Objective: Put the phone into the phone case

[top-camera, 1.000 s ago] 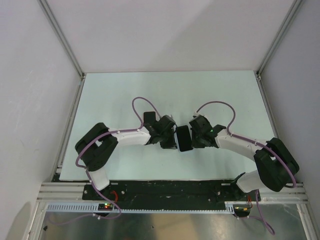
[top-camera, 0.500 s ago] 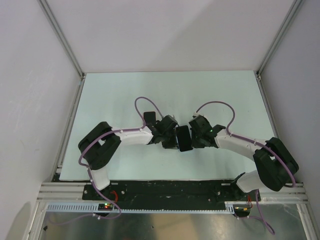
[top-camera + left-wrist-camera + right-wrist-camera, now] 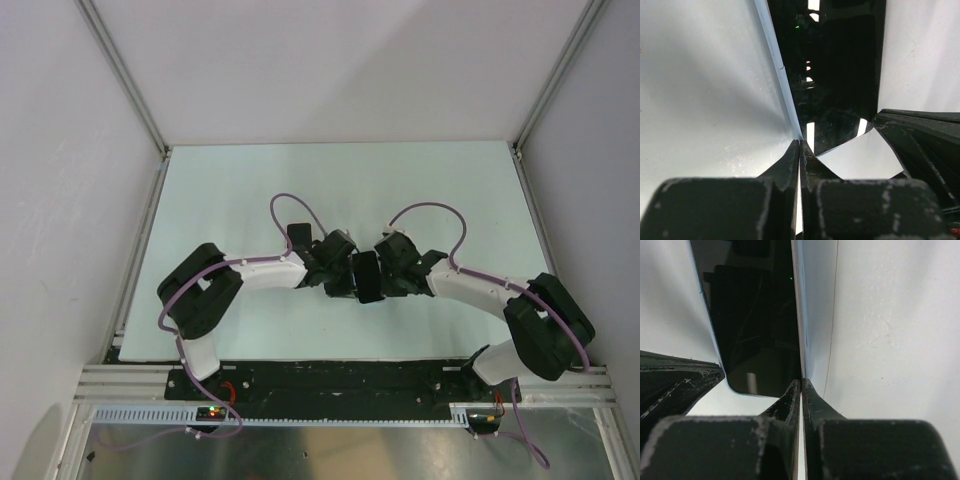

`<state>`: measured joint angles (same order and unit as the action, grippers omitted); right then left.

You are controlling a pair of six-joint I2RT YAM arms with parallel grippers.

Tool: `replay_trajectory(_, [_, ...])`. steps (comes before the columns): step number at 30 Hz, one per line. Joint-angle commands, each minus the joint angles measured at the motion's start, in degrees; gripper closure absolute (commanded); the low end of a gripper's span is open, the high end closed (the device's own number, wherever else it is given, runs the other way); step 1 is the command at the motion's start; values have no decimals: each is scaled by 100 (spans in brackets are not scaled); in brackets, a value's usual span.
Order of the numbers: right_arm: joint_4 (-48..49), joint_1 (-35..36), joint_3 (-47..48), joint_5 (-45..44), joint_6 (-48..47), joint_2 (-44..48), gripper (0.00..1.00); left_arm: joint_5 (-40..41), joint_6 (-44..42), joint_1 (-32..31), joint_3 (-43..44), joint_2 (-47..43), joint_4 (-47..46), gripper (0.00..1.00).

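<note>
The black phone (image 3: 367,277) lies on the white table between my two arms, inside the light-blue phone case. In the left wrist view the phone (image 3: 840,75) has the phone case rim (image 3: 777,65) along its left side. That rim runs straight into the tips of my left gripper (image 3: 800,142), which is shut on it. In the right wrist view the phone (image 3: 755,315) is bordered on the right by the phone case rim (image 3: 799,315), and my right gripper (image 3: 801,381) is shut on that thin edge. From above, the left gripper (image 3: 349,280) and right gripper (image 3: 386,278) flank the phone.
The white table (image 3: 250,190) is walled by pale panels at the left, back and right. An aluminium rail (image 3: 330,385) runs along the near edge by the arm bases. Each wrist view shows the opposite arm's dark finger (image 3: 920,145) close by.
The left arm has slid right up against the phone and the right arm has edged in. Both grippers have closed the last bit onto the case's side rims.
</note>
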<state>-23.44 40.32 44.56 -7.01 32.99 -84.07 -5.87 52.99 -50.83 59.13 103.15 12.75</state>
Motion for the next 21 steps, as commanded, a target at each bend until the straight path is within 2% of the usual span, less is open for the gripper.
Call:
replay_trajectory(1, [682,346,-230,535,381,-748,97,-45,33,-59,254,96,-145,97])
replay_trajectory(12, [726,562,-243,284,618,-1185,99,-26,2,-53,225,33,-134,97])
replay_trajectory(15, [540,529,-176,134,600,-840,98,16,-66,-37,226,-86,-136,97])
replay_trajectory(21, [154,83,260,-239,436,15,89,135,-181,98,150,-540,6,96])
